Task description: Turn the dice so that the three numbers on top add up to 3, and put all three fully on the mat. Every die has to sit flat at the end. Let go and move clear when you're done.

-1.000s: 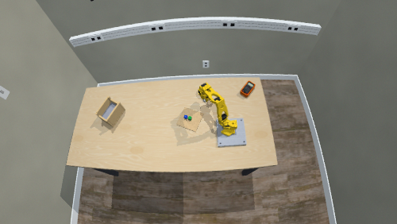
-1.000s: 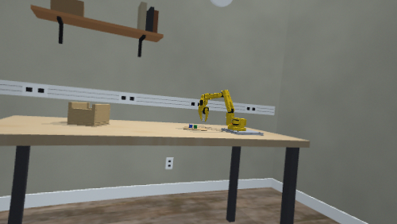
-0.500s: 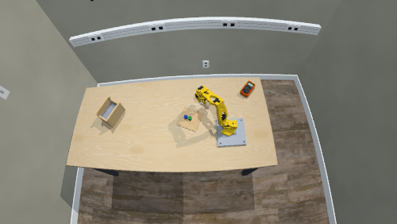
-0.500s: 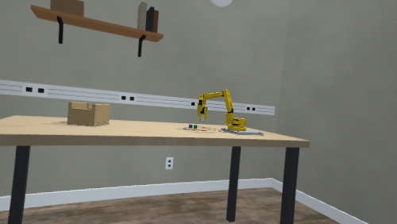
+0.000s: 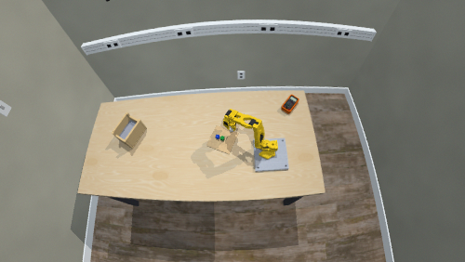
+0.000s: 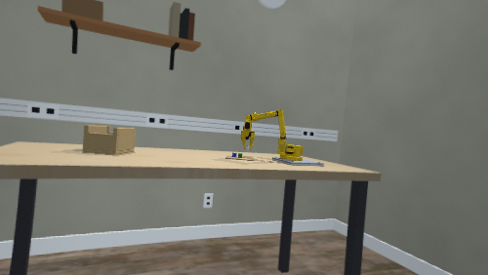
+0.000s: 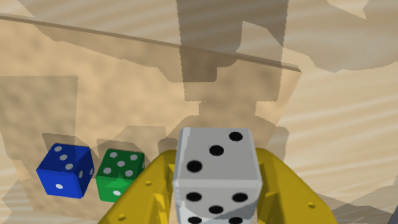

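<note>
End effector: my end effector (image 7: pixel 218 200) is clenched on the white die (image 7: pixel 218 165), one yellow finger (image 7: pixel 145 195) on each side of it.
White die: up off the worktop (image 5: pixel 163 163), hanging over the mat's (image 5: pixel 227 147) right edge; the face turned toward my wrist camera shows three pips, the face below it five.
Blue die: the blue die (image 7: pixel 66 170) sits flat on the mat, left of me, one pip on top.
Green die: the green die (image 7: pixel 120 174) is just beside the blue one, also one up, flat on the mat.
My arm: here I am (image 6: pixel 265 117), arched out from the grey base plate (image 5: pixel 282 166), wrist pointing down.
Elsewhere: a wooden box (image 5: pixel 130 131) far left, an orange meter (image 5: pixel 289 103) behind me.
</note>
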Controlling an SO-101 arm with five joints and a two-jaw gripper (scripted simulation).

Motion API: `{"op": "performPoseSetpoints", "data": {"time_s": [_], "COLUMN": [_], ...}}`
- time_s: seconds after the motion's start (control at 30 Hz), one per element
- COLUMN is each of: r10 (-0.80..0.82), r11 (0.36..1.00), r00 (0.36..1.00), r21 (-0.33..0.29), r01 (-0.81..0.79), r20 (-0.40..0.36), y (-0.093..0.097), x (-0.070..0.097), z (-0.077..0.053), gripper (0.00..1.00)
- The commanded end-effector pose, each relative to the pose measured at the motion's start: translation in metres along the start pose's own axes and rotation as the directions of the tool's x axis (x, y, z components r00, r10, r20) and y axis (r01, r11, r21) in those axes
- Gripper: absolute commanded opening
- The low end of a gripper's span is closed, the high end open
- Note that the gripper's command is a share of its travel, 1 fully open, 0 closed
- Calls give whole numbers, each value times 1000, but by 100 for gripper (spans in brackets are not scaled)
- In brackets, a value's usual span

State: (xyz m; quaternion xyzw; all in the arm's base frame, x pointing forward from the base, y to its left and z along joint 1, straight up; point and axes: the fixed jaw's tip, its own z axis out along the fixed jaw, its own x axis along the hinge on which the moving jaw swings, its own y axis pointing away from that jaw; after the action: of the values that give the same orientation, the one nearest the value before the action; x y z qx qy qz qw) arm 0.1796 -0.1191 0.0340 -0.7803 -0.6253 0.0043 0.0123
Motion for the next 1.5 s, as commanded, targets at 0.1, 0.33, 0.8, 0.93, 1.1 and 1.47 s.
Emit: {"op": "performPoseSetpoints", "data": {"time_s": [0.1, 0.33, 0.8, 0.93, 1.1, 1.47], "r10": [-23, -49, -320, -400, -446, -449], "r11": [1000, 999, 947, 916, 895, 893], "r00": [1000, 999, 947, 916, 895, 893], "r21": [-15, -15, -12, -11, -10, -10], "r01": [23, 49, 320, 401, 446, 449], "r20": [6, 6, 13, 15, 16, 16], "y": [1, 2, -3, -8, -11, -11], "x": [7, 13, 71, 88, 98, 99], "z": [-2, -2, -2, -2, -1, -1], "gripper": [0, 0, 0, 0, 0, 0]}}
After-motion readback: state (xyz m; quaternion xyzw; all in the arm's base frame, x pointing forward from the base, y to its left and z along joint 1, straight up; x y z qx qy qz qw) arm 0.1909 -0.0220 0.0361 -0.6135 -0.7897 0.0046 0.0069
